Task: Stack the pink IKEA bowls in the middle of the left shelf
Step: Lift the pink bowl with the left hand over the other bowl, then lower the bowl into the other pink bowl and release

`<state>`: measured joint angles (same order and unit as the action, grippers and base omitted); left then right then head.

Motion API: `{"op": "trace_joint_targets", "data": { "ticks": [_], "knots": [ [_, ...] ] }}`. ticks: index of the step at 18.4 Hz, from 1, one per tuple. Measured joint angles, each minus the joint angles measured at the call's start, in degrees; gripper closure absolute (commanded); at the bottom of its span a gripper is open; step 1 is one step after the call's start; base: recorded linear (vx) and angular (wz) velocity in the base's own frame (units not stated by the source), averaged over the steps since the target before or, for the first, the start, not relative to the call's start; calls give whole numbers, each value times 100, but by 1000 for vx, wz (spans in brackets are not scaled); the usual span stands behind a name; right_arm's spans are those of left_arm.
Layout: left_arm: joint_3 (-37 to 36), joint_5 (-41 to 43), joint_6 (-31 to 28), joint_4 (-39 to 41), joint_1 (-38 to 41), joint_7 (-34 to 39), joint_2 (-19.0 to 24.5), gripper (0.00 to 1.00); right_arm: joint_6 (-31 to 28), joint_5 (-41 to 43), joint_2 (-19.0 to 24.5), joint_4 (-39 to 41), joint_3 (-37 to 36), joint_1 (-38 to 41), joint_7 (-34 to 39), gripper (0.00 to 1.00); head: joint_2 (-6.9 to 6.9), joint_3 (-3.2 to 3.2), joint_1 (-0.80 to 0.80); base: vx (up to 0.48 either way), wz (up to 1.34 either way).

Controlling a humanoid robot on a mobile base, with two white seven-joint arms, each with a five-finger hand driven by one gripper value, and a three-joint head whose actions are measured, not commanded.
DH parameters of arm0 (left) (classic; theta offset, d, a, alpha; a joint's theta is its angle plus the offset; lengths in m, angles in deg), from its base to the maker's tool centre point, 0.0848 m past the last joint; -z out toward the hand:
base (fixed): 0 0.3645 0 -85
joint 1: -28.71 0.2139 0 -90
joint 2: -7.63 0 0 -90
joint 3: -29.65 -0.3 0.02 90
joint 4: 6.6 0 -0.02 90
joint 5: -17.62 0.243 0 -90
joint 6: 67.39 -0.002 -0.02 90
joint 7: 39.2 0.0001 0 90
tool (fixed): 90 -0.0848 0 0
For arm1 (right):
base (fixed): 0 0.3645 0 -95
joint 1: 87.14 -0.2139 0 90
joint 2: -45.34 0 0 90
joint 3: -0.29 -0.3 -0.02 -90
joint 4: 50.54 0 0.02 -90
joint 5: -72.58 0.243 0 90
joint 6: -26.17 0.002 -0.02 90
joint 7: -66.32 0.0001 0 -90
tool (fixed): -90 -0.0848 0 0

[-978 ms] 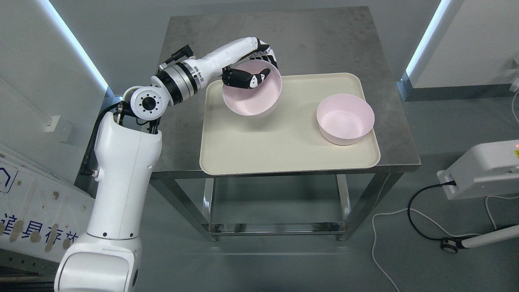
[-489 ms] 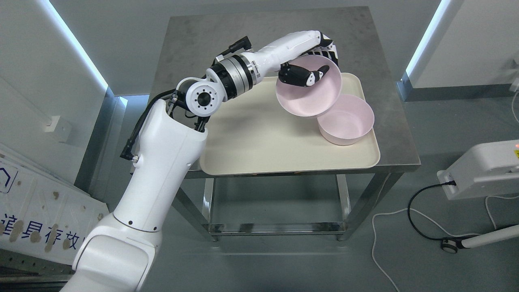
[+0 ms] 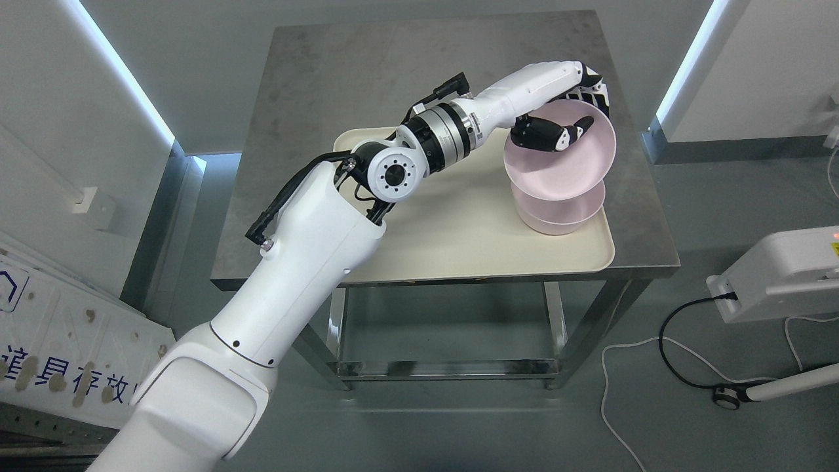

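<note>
The left hand grips a pink bowl by its far rim, thumb inside and the other fingers behind the wall. This bowl is tilted, its opening faces up and toward the near side. It hangs directly above the second pink bowl, which stands upright at the right part of the cream tray on the steel table

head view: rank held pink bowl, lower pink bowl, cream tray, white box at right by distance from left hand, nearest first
1. Held pink bowl, gripped by the left hand.
2. Lower pink bowl, directly beneath.
3. Cream tray, under both bowls.
4. White box, off the table, far right.
</note>
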<state>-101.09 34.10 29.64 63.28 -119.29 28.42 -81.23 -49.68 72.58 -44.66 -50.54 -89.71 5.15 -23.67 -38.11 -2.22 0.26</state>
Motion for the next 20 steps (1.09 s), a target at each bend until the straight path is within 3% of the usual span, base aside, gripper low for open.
{"op": "trace_joint_targets", "data": {
  "ticks": [7,8,9,16,20],
  "knots": [
    [-350,-87,-1,-513,-156,71,-55,95,0,0,0,0,0,0,0,0,0,0,0,0,0],
    [-369,-89,-1,-563,-167,73,-62,90,0,0,0,0,0,0,0,0,0,0,0,0,0],
    [-384,-89,-1,-614,-177,74,-66,77,0,0,0,0,0,0,0,0,0,0,0,0,0],
    [-174,-115,2,-774,-202,17,-89,24,0,0,0,0,0,0,0,0,0,0,0,0,0],
    [270,-467,262,-601,-15,77,-98,20,0,0,0,0,0,0,0,0,0,0,0,0,0]
  ]
}}
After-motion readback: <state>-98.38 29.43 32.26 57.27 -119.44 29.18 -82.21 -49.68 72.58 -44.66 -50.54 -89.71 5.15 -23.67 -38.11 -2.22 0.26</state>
